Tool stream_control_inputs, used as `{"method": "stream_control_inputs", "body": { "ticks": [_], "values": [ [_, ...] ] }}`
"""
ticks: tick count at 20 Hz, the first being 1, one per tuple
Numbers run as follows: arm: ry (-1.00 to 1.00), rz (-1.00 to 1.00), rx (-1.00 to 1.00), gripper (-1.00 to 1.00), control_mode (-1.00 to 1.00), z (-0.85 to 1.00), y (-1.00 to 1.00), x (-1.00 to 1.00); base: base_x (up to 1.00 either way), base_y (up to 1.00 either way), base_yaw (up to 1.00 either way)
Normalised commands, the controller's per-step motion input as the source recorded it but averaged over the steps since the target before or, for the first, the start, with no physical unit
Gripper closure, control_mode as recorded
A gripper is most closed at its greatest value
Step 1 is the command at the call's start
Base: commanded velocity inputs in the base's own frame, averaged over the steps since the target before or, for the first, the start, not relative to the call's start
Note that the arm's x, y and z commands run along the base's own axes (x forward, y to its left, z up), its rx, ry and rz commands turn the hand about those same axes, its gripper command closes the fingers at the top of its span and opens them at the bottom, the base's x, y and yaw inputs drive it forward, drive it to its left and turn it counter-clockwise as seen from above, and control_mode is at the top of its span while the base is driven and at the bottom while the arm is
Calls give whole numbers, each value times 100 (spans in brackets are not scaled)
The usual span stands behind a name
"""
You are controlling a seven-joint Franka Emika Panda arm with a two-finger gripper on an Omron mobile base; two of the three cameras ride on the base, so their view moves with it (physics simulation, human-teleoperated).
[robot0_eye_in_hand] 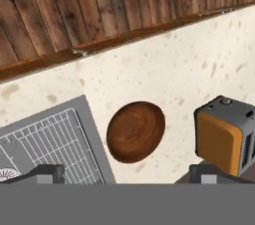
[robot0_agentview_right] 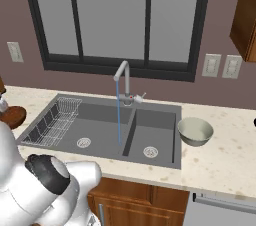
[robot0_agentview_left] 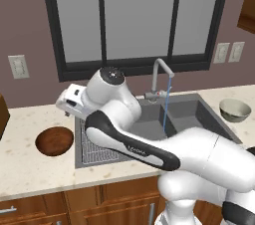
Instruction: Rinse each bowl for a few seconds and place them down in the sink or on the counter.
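The dark reddish-brown bowl (robot0_agentview_left: pixel 55 141) stands upright on the counter (robot0_agentview_left: pixel 30 169) just left of the sink (robot0_agentview_left: pixel 187 119). In the hand view this bowl (robot0_eye_in_hand: pixel 135 131) lies below and between my fingertips. My gripper (robot0_eye_in_hand: pixel 127 173) is open, empty, and hovering above it. The pale grey-green bowl (robot0_agentview_left: pixel 235 110) sits on the counter right of the sink, seen too in the right base view (robot0_agentview_right: pixel 195 131). The brown bowl (robot0_agentview_right: pixel 12 116) peeks in at that view's left edge. A thin stream of water runs from the curved faucet (robot0_agentview_left: pixel 162 69) into the sink.
A wire grid rack (robot0_agentview_right: pixel 52 122) fills the left end of the sink's left basin, and its edge (robot0_eye_in_hand: pixel 50 144) lies close beside the brown bowl. An orange and grey appliance (robot0_eye_in_hand: pixel 226 137) stands on the counter on the bowl's other side. The window wall rises behind the faucet (robot0_agentview_right: pixel 123 77).
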Motion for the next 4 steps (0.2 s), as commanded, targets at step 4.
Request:
{"method": "stream_control_inputs", "body": {
  "ticks": [4],
  "values": [
    [-3, 3, 4, -100, -100, 55, -47, -48, 0, 0, 0]
  ]
}}
